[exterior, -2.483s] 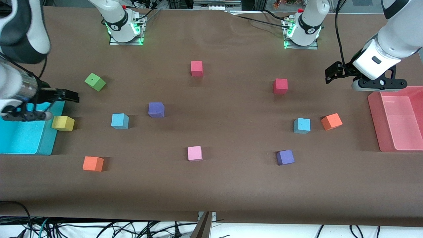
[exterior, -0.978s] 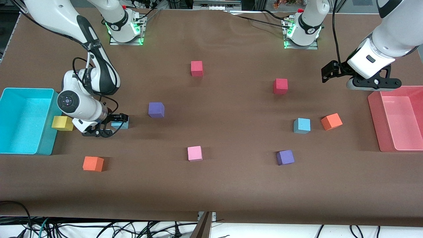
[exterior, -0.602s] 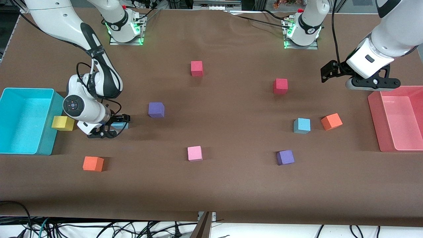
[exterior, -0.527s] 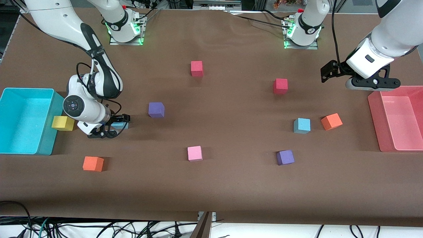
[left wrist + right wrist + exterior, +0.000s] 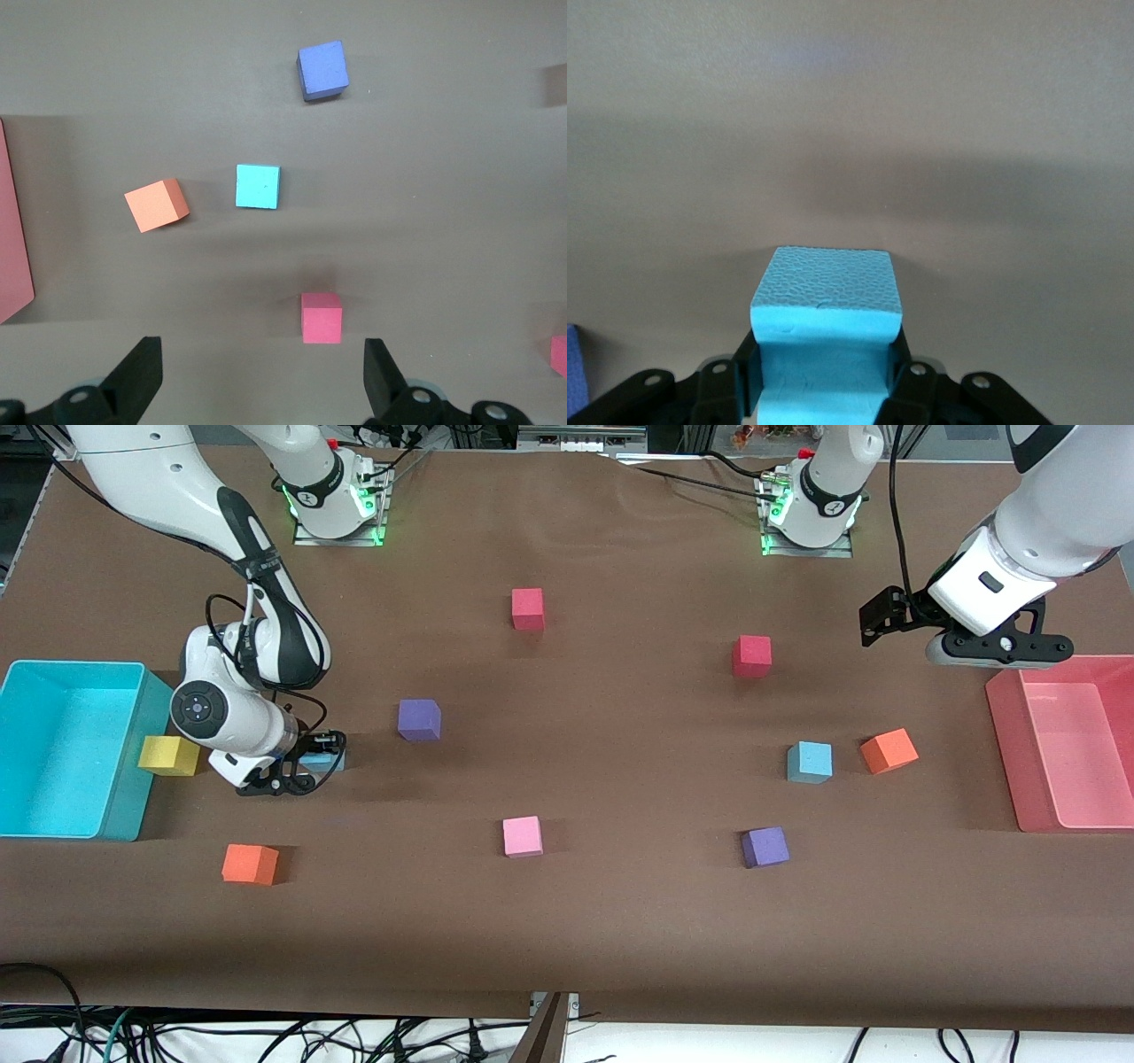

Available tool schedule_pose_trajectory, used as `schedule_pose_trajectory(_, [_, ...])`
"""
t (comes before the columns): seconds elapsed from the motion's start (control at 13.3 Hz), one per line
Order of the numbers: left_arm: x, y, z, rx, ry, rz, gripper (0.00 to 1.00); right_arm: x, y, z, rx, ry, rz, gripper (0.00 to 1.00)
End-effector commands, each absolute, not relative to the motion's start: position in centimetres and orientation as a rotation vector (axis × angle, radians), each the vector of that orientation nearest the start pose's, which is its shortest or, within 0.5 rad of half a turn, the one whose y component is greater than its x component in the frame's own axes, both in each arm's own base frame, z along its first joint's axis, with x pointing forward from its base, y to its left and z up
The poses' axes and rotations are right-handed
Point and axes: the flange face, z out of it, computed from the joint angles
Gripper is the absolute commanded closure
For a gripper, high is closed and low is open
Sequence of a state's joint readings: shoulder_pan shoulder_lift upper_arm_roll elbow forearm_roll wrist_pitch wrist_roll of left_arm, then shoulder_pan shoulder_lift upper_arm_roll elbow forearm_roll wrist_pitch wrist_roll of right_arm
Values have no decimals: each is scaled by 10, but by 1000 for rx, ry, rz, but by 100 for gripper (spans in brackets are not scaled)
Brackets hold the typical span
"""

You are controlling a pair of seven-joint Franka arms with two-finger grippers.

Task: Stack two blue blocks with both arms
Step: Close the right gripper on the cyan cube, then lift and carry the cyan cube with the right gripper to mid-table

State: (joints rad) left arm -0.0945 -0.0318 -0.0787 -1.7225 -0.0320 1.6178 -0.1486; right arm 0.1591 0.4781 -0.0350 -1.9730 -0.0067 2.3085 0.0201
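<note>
The two blue blocks sit well apart on the brown surface (image 5: 620, 939): one blue block (image 5: 827, 341) is at the right arm's end, low between the fingers of the right claw (image 5: 312, 760), and the other blue block (image 5: 810, 762) rests toward the left arm's end, just beside an orange cube (image 5: 889, 750) at its 3 o'clock as the front camera shows it. In the right wrist view we see the right claw's pads pressed against both side faces of the near block, the foam dented a little, so we judge it gripped while it sits on the surface. To do this step well, we should lift straight up before travelling, since a yellow cube (image 5: 168, 755) lies near at 9 o'clock and the cyan bin (image 5: 133, 691) stands close past it. We would keep the squeeze light, as foam can twist in the pads. The left claw (image 5: 886, 615) waits with its fingers spread wide and empty, hanging over the surface near the pink bin (image 5: 1005, 753). We should carry the held block level, so its faces line up squarely with the other block's top.
</note>
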Motion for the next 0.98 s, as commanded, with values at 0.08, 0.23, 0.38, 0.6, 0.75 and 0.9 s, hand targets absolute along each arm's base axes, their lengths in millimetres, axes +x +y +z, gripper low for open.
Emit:
schedule_pose_trajectory(0.08, [536,-99,581,-3164,52,127,0,621,99,257,-3144,-231,233,100])
schedule_pose_trajectory(0.23, [536,-99,581,-3164,54,129,0,638,128,299,-3133,-212,258,100])
schedule_pose_trajectory(0.38, [536,-99,581,-3164,54,129,0,646,171,326,-3114,-195,309,100])
schedule_pose_trajectory(0.6, [536,-99,581,-3164,54,127,0,635,267,351,-3127,-179,341,100])
schedule_pose_trajectory(0.75, [535,-100,582,-3164,54,127,0,623,335,351,-3143,-161,303,100])
schedule_pose_trajectory(0.9, [536,-100,581,-3164,56,127,0,604,404,345,-3156,-107,264,100])
